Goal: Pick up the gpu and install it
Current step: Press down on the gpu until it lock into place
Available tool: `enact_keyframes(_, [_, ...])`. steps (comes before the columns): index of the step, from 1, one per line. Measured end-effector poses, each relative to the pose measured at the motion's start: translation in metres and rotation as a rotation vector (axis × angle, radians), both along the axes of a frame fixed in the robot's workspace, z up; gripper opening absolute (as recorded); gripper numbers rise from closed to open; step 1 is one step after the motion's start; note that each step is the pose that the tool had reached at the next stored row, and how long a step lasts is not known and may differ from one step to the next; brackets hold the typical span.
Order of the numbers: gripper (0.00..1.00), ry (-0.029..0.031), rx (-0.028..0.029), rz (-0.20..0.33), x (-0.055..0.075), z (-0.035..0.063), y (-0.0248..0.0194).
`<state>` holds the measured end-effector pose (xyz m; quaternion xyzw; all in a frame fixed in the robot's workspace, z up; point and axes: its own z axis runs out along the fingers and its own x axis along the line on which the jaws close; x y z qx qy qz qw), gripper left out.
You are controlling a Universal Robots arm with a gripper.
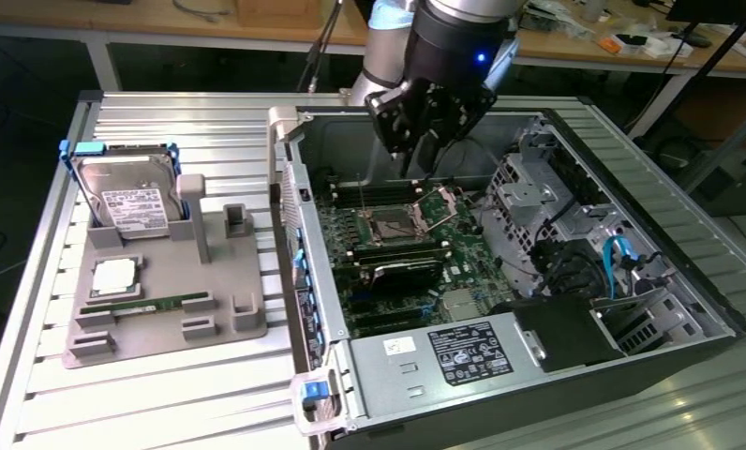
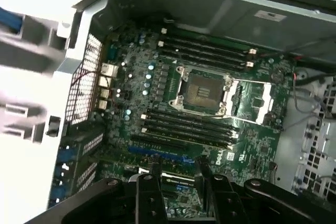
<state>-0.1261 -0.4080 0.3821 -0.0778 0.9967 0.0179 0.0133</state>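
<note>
Starting from the near side, the power supply (image 1: pixel 461 352) sat at the front of the open case (image 1: pixel 635 187). Just behind it, the gpu (image 1: pixel 398 272) lay low on the motherboard and seemed seated in its slot, so I judged the installing was mostly done. Above the board hung the gripper (image 1: pixel 421 141), its fingers (image 2: pixel 152 182) apart and holding nothing. The case stood on a slatted metal table (image 1: pixel 160 403) beside a grey tray (image 1: pixel 160 328) with a hard drive (image 1: pixel 129 202). Wooden benches (image 1: pixel 223 23) were behind.
</note>
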Motion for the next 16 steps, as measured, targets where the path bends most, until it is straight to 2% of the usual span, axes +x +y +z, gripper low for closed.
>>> enact_keyframes(3, [0.39, 0.0020, 0.0041, -0.092, 0.0016, 0.0045, 0.0035])
enact_keyframes(8, [0.39, 0.0043, 0.0087, -0.190, 0.0034, 0.0092, 0.0074])
enact_keyframes(12, [0.39, 0.0052, 0.0105, -0.227, 0.0040, 0.0110, 0.0089])
enact_keyframes(16, [0.39, 0.0053, 0.0107, -0.231, 0.0041, 0.0112, 0.0091])
